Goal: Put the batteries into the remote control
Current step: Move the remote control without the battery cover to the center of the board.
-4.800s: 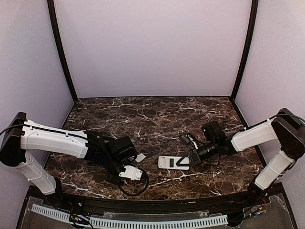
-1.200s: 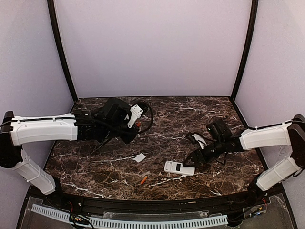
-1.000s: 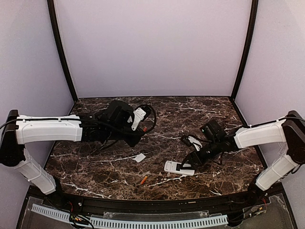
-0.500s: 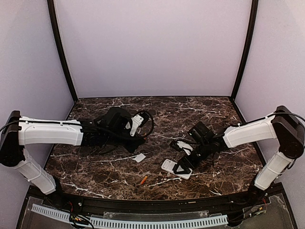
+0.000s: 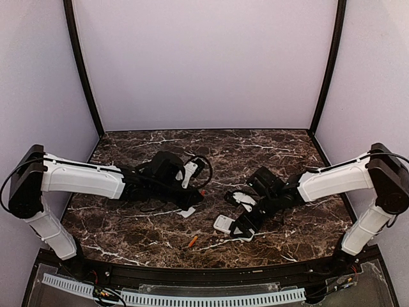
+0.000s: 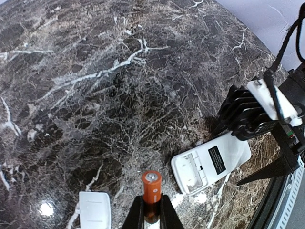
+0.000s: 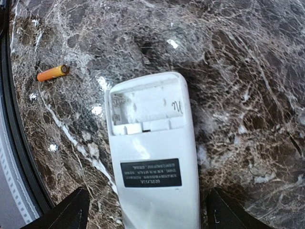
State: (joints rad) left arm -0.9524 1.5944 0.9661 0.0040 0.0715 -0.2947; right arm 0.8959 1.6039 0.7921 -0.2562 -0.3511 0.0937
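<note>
Right now the left gripper [image 6: 151, 213] is pinched nearly shut on a battery [image 6: 151, 185], held by its lower half so that the upper end stands out free beyond the fingertips; that grip looks chosen to leave an end clear to go into the bay first. Just to the left of these fingers the loose cover plate [image 6: 95, 211] lies flat on the table [image 6: 95, 71], out of the way. Ahead and to the right of them lies the remote control [image 6: 212, 161], back upward, its open battery bay turned toward the held battery and close to it.

Over at the right gripper [image 7: 150, 213], the fingers [image 7: 76, 212] stand wide apart, one on each side of the remote's labelled end, with a strip of table showing between each finger and the white casing, so nothing is gripped. I judge they are placed there to brace or square the handset while the left arm loads. Beyond them the bay is empty. Farther off, ahead and to the left of these fingers, the other battery [image 7: 52, 72] lies on the table, well apart from the remote, not yet picked up
</note>
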